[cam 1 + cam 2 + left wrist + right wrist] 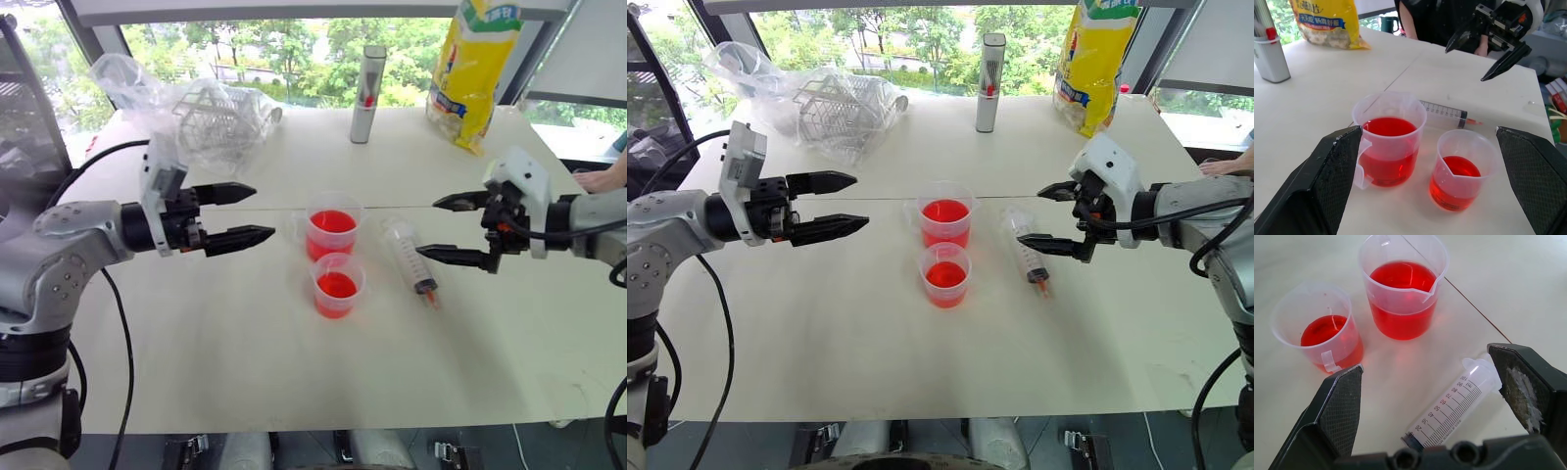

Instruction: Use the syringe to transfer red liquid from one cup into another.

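Left eye view takes in a pale counter (294,392) with two clear cups near its middle, one right behind the other. The larger cup (332,233), with a small side handle, stands at 12 o'clock of the smaller cup (338,285), the two just beside each other. Both hold red liquid (333,221), the larger one more of it.

At 3 o'clock of the cups the syringe (409,258) lies flat on the counter, its orange-red tip toward the near edge. Its barrel looks clear, with printed graduations showing in the right wrist view.

At 9 o'clock of the cups the left tool (245,215) hangs above the counter, both black fingers spread wide and holding nothing. At 3 o'clock of the syringe the right tool (443,228) is likewise spread wide and empty, angled toward the syringe but apart from it.

Toward the far edge stand a grey upright cylinder (367,95) with a red mark, a yellow bag (473,69) and a crumpled clear plastic bag over a wire rack (211,122). A person's hand (598,179) rests at the counter's right edge.
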Available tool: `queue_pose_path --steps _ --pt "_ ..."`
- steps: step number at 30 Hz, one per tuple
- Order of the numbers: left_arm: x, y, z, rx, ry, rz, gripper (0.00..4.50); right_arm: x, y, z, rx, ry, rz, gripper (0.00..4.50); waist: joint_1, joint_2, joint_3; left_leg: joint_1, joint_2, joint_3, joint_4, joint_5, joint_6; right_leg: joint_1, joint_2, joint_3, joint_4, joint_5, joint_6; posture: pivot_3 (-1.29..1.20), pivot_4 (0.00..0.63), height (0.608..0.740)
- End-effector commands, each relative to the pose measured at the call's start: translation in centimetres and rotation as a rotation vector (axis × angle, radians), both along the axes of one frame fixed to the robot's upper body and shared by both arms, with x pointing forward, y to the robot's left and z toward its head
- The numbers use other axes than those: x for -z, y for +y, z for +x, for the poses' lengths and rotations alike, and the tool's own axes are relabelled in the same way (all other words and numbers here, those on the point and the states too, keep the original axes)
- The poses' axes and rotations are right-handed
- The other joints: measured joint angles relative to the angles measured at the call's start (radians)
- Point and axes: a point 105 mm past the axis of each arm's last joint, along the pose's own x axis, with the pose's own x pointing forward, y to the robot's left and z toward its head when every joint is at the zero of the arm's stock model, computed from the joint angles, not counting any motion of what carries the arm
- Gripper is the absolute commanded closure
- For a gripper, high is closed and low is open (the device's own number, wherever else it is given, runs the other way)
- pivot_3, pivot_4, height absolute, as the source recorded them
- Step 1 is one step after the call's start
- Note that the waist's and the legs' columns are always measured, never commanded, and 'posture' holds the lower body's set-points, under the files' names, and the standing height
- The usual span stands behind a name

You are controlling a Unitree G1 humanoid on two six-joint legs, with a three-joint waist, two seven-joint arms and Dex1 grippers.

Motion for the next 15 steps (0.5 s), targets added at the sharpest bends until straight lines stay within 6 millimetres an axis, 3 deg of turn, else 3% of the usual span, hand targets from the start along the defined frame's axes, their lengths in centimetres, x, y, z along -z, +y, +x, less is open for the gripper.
queue_pose_path --steps 1,15 --pt "-0.53 0.14 -0.11 -0.005 -0.045 -0.010 0.00 -1.36 -0.32 -0.15 0.007 -0.047 -0.011 0.04 0.000 0.000 0.000 0.000 0.000 0.000 0.000 0.000 0.000 0.000 0.000 0.000 0.000 0.000 0.000 0.00 0.150 0.740" --pt "-0.28 -0.26 0.00 0.017 -0.040 -0.029 0.00 -1.42 -1.13 -0.56 0.060 -0.025 -0.024 0.04 0.000 0.000 0.000 0.000 0.000 0.000 0.000 0.000 0.000 0.000 0.000 0.000 0.000 0.000 0.000 0.00 0.150 0.740"
